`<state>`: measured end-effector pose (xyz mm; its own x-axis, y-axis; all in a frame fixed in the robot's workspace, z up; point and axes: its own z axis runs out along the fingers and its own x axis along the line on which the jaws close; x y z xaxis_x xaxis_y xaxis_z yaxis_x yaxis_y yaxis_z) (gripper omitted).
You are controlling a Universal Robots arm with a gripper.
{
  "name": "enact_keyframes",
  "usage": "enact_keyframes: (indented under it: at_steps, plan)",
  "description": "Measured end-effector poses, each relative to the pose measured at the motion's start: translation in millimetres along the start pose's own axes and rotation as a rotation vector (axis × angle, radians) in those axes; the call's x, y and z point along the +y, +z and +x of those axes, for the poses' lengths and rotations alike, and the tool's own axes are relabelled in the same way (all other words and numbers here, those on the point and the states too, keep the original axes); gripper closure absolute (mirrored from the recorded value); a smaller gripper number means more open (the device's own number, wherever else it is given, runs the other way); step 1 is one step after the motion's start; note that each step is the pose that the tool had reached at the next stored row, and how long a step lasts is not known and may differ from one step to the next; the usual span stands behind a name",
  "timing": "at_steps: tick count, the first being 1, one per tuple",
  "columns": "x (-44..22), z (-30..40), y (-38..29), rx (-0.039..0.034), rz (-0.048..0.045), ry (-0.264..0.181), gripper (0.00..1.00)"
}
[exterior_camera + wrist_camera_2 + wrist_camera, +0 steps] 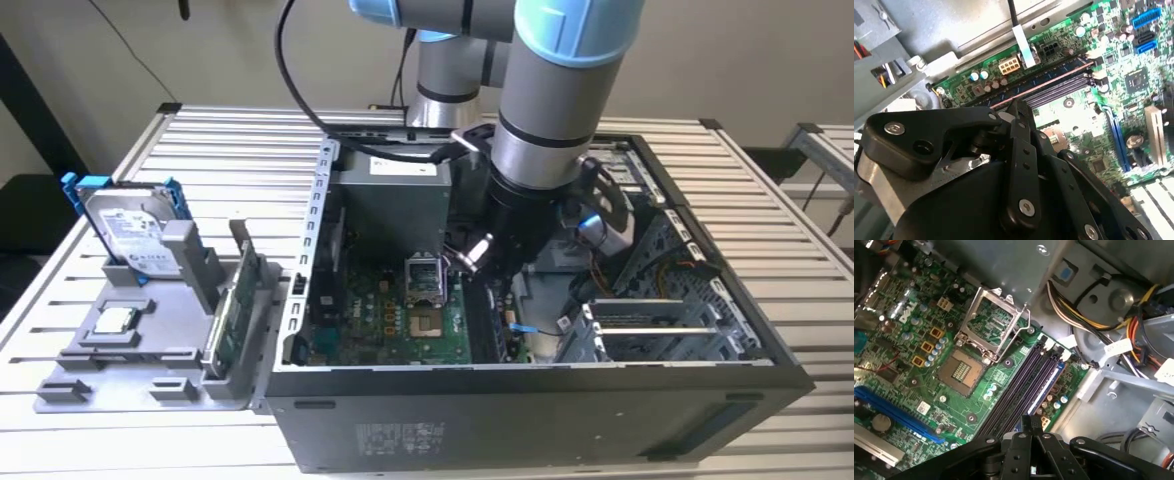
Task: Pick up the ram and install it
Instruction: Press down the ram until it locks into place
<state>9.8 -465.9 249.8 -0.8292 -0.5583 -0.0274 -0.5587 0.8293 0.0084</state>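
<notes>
The ram (227, 318) is a slim dark strip standing on edge at the memory slots, inside the case. My gripper (483, 262) is close to it, lowered into the open computer case (534, 415) over the green motherboard (400, 322). In both wrist views the gripper (1018, 106) (1030, 424) looks shut with nothing long between its fingers. Its tip hovers just above one end of the memory slots (1021, 385) (1054, 89). One slot shows a dark band with a reddish line; I cannot tell whether the ram sits fully in it.
A silver hard drive (134, 232) in a blue frame and a small square CPU chip (118, 320) rest on the holder. The CPU socket (991, 322) stands open beside the slots. Cables (1079, 305), a drive cage (661, 320) and the case walls crowd the arm.
</notes>
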Motion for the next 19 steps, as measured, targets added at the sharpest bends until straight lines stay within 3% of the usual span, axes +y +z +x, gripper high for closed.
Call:
enact_keyframes:
  at_steps: [19]
  plan:
    - [0.0,0.0,0.0,0.0022,-0.0071,-0.262,0.89]
